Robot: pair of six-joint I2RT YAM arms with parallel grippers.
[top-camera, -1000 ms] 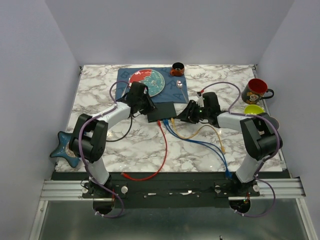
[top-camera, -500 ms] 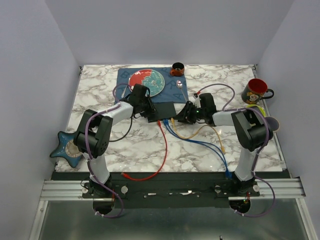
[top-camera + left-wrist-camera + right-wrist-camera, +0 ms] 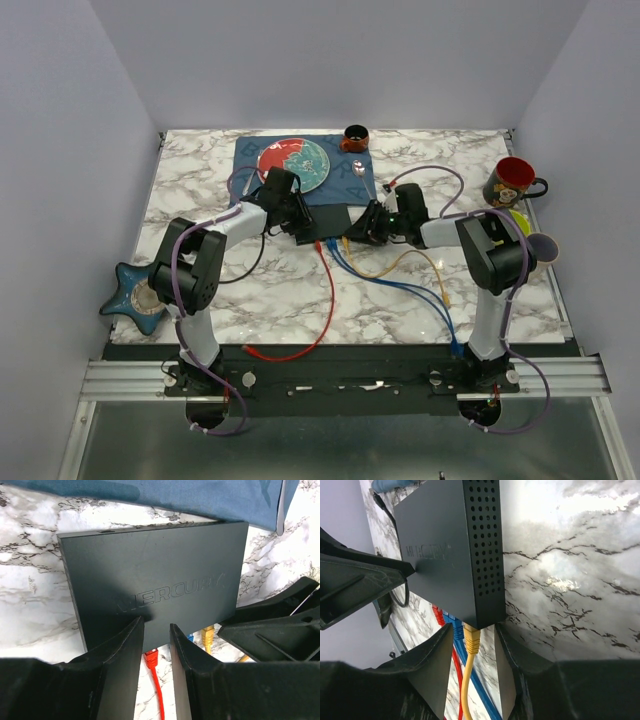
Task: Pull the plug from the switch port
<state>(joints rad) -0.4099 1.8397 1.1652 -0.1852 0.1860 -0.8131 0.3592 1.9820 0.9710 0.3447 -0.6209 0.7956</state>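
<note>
Part-open, the left jaws are at the top face of the switch; the right jaws, likewise part-open, straddle the yellow plug (image 3: 471, 636) (seemingly not touching).

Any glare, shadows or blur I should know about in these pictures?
Right wrist: bright glare washes out the marble table at upper right. Left wrist: a shadow darkens the switch near the fingers. Top external: even, soft light.
</note>
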